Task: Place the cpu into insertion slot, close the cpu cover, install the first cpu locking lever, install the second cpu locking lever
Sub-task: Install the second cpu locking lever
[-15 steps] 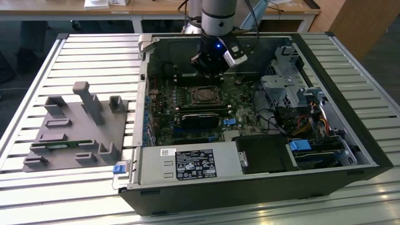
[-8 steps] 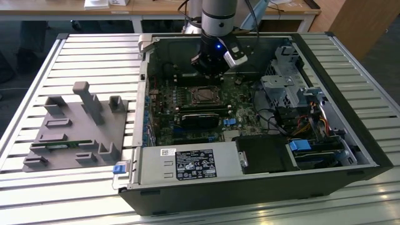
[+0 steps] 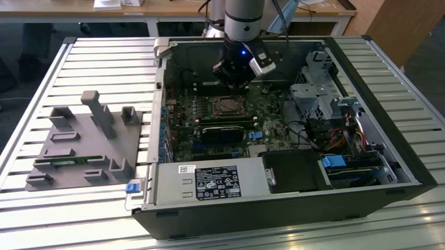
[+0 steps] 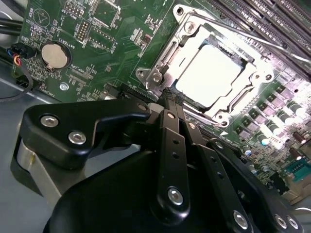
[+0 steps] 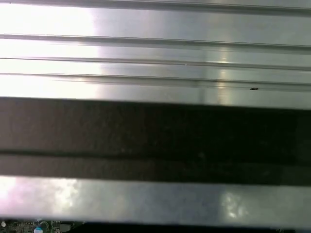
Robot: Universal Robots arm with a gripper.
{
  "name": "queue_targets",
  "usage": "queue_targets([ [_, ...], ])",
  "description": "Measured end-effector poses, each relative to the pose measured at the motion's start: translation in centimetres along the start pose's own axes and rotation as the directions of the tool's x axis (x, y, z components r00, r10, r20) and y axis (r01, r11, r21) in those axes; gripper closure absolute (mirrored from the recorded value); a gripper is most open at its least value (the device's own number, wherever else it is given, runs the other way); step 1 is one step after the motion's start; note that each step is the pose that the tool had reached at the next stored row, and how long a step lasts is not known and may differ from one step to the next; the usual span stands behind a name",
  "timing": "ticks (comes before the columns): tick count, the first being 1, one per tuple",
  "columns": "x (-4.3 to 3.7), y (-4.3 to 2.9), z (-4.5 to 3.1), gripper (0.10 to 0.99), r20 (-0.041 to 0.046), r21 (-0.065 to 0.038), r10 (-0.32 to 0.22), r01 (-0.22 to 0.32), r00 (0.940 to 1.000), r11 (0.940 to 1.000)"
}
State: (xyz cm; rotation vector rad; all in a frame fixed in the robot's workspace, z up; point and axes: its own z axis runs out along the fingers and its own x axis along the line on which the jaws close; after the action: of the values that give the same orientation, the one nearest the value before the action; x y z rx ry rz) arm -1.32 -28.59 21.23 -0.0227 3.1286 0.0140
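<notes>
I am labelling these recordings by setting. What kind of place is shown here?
Probably a robotics lab or test workbench for computer assembly: an opened black desktop computer case lies on a ribbed aluminium table, beside a grey moulded parts fixture, with wooden desks behind.

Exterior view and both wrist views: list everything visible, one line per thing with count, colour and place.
computer case: one, black, open on the slatted table
slatted table: one, silvery, under everything
circuit board: one, green, inside the case
cpu: one, pale silvery, seated in the insertion slot
cpu cover: one, silvery frame, down around the cpu
power supply: one, grey, near edge of the case
fixture block: one, grey, on the exterior view's left
gripper: one, black, tips beside the socket
</notes>
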Motion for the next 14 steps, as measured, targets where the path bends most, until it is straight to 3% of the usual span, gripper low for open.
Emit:
queue_targets([
  [14,0.02,-1.25,-0.01,0.980,0.0000,0.000,0.000,0.000,1.0000,1.0000],
])
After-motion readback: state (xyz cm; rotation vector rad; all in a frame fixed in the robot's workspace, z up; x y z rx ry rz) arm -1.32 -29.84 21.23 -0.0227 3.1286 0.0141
